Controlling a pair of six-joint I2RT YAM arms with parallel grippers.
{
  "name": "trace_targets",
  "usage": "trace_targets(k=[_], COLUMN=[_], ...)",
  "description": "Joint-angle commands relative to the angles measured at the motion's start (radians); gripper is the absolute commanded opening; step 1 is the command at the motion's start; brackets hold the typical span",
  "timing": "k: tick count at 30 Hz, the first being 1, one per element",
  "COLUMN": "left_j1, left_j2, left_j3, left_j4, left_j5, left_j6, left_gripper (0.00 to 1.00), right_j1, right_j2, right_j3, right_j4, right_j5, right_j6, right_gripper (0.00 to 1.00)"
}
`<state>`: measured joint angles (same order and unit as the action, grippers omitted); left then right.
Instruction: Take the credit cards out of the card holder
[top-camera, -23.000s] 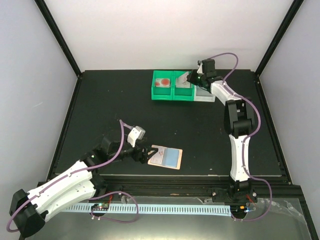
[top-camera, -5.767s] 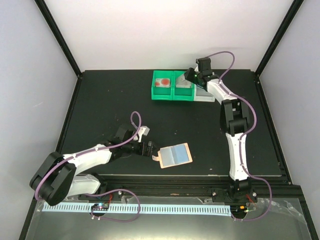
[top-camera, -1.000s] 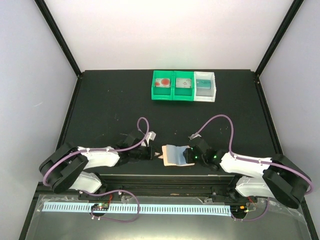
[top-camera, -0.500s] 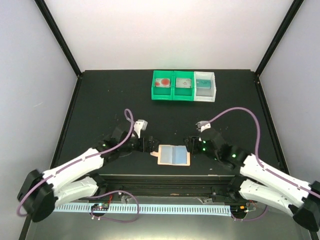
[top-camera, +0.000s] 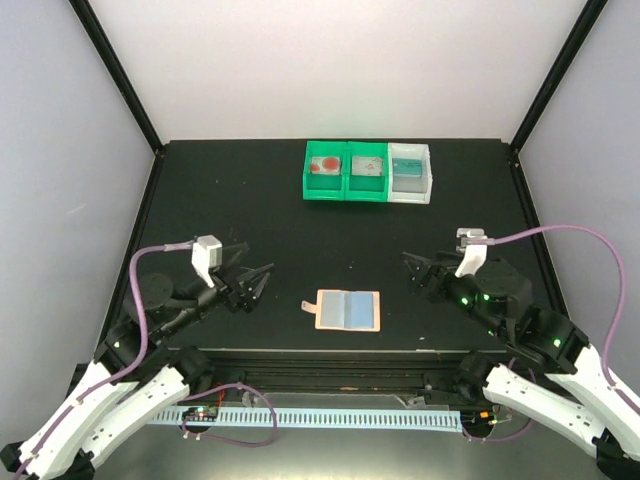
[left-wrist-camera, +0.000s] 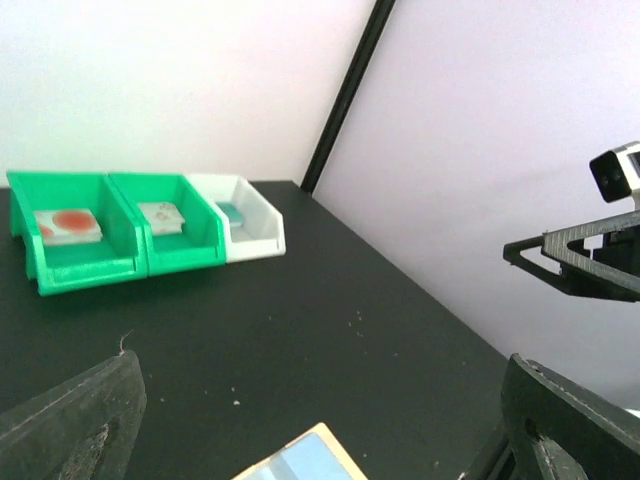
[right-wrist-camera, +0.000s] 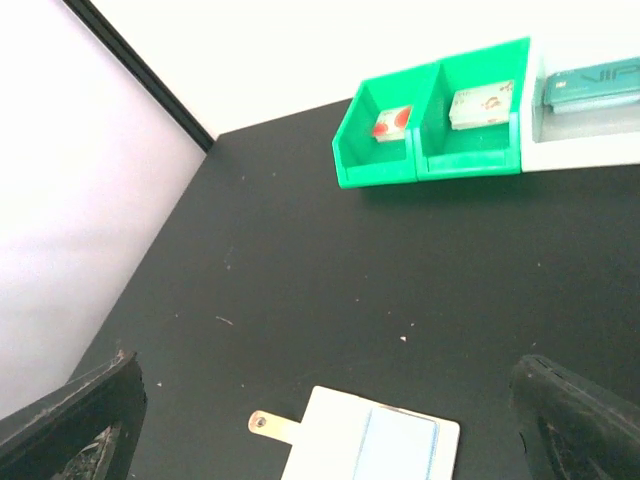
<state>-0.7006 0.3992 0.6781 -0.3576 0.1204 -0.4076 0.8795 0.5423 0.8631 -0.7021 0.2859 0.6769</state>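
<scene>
The card holder (top-camera: 348, 310) lies open and flat near the table's front edge, tan-rimmed with blue inner panels and a small tab pointing left. It shows at the bottom of the right wrist view (right-wrist-camera: 372, 442), and one corner shows in the left wrist view (left-wrist-camera: 300, 462). My left gripper (top-camera: 257, 281) hangs open to its left, well apart from it. My right gripper (top-camera: 418, 271) hangs open to its right, also apart. Nothing sits between either gripper's fingers. A teal credit card (top-camera: 408, 169) lies in the white bin (top-camera: 411, 190) at the back.
Two joined green bins (top-camera: 345, 190) stand left of the white bin, each with a small card inside, one marked with a red spot (top-camera: 326, 166). Black frame posts run along the table's edges. The right arm's fingers (left-wrist-camera: 585, 262) show at the right of the left wrist view.
Both grippers have let go of the card holder, pulled back to either side and risen. The holder, half folded a second ago, now lies spread flat. Both grippers have opened wide.
</scene>
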Motion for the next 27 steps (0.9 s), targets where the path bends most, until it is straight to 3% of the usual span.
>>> trace_targets(k=[1,6,12,27], left_j1=[0.006,0.004,0.006,0.005], left_j2=[-0.046,-0.025,-0.022,-0.032], left_j3=[0.052,0.084,0.049,0.016], left_j4=[-0.118,-0.181,-0.134,-0.095], left_j5=[-0.044,-0.04,0.023,0.008], left_j6=[0.056,0.073,0.05,0.028], left_gripper=[0.99,0.99,0.99,0.99], right_j1=[0.005,0.005,0.006,0.005], right_j2=[-0.04,-0.059,-0.086,-0.102], right_j3=[0.043,0.034,-0.014,-0.041], right_j4=[-0.083,-0.07,-0.038,-0.005], right_j5=[0.041,0.022,0.014,-0.004], right_j6=[-0.024,-0.02,-0.004,0.004], right_gripper=[1.0,1.0,1.0,1.0])
